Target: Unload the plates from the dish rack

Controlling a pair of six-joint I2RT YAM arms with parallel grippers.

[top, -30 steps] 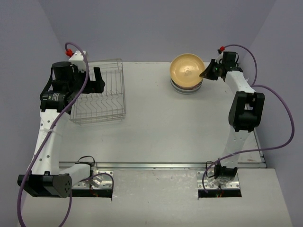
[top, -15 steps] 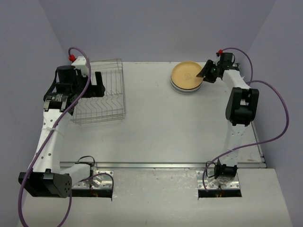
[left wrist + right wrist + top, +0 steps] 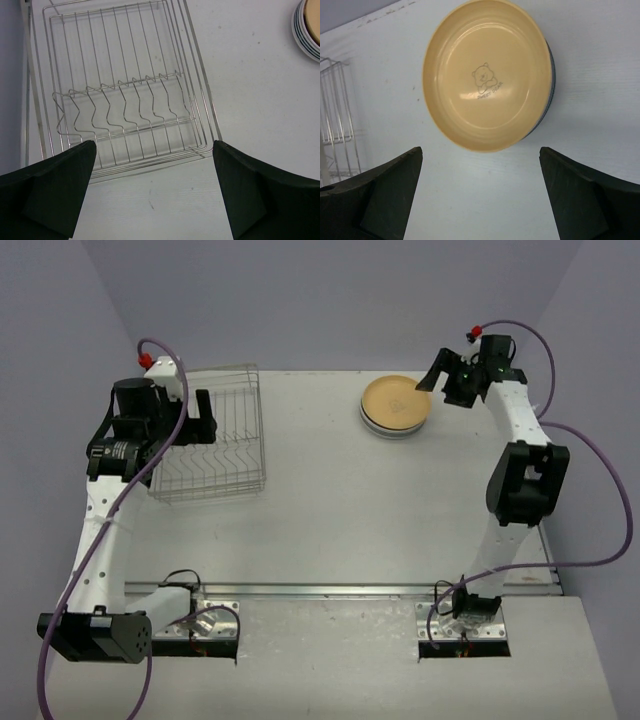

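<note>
The plates [image 3: 395,406] lie stacked flat at the back of the table, an orange-tan plate [image 3: 487,72] with a small bear print on top of white ones with blue rims [image 3: 549,80]. My right gripper [image 3: 437,383] hangs open just right of the stack, apart from it; in its wrist view the fingers [image 3: 380,197] frame bare table below the plate. The dish rack [image 3: 212,435] of silver wire stands at the left with nothing in its slots [image 3: 125,100]. Beside its left edge my left gripper [image 3: 200,412] is open and holds nothing.
The stack's edge [image 3: 306,30] shows at the top right of the left wrist view. Purple cables loop from both arms. The arm bases [image 3: 200,625] sit at the near edge, past a metal rail [image 3: 320,590]. Grey walls close in the table's back and sides.
The right gripper let go of the orange-tan plate, which dropped from tilted to flat on the stack. It opened and drew back to the right. The left arm shifted only slightly.
</note>
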